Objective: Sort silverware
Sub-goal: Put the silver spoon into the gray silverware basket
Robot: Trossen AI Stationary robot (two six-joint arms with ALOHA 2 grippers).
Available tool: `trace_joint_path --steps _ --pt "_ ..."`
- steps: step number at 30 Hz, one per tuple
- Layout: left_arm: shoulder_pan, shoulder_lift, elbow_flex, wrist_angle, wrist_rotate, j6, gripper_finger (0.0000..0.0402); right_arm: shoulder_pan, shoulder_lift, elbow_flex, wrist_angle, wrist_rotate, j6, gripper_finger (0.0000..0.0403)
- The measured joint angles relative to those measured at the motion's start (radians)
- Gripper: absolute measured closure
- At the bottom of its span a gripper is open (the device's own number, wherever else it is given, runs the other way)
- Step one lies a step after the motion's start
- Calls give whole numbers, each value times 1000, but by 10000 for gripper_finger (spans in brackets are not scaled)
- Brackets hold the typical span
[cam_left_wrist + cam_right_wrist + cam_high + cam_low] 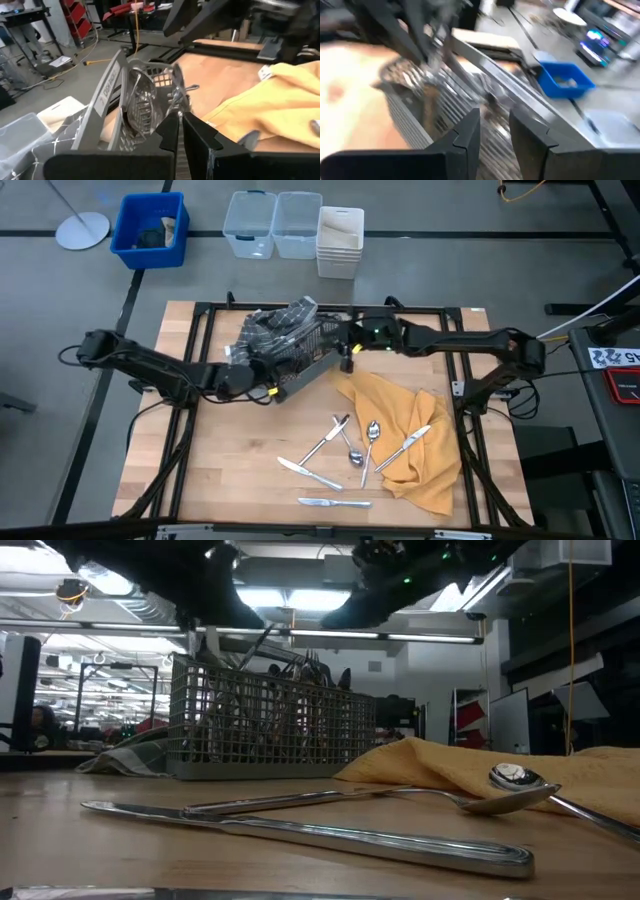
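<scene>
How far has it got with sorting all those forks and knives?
Most of the shiny silverware already stands in the grey wire-mesh caddy. Both arms are at it now: the left gripper is shut at its near edge, and the right gripper is over its right end. Left: about six pieces on the wooden table and yellow cloth.

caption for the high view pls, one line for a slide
Both grippers, left and right, meet at the wire-mesh caddy; loose silverware lies beside and on a yellow cloth.

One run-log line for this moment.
left gripper: shut, at caddy near edge | right gripper: open, over caddy end | loose silverware: on table and yellow cloth
</scene>
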Motion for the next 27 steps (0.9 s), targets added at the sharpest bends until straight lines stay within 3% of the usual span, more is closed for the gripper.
trace_joint_path --steps 6,13,21,27 --pt "-52 -95 0 -10 0 15 387 -3 -100 0 -205 136 -34 295" --pt "-100 -205 0 -11 -1 15 386 -90 -145 0 -395 148 -37 295" --pt "-133 -266 0 -126 -1 -11 386 -286 -144 -97 -379 -44 -19 295" --pt "-128 -265 0 -214 -3 -93 386 -399 -144 -224 -277 -62 7 295"
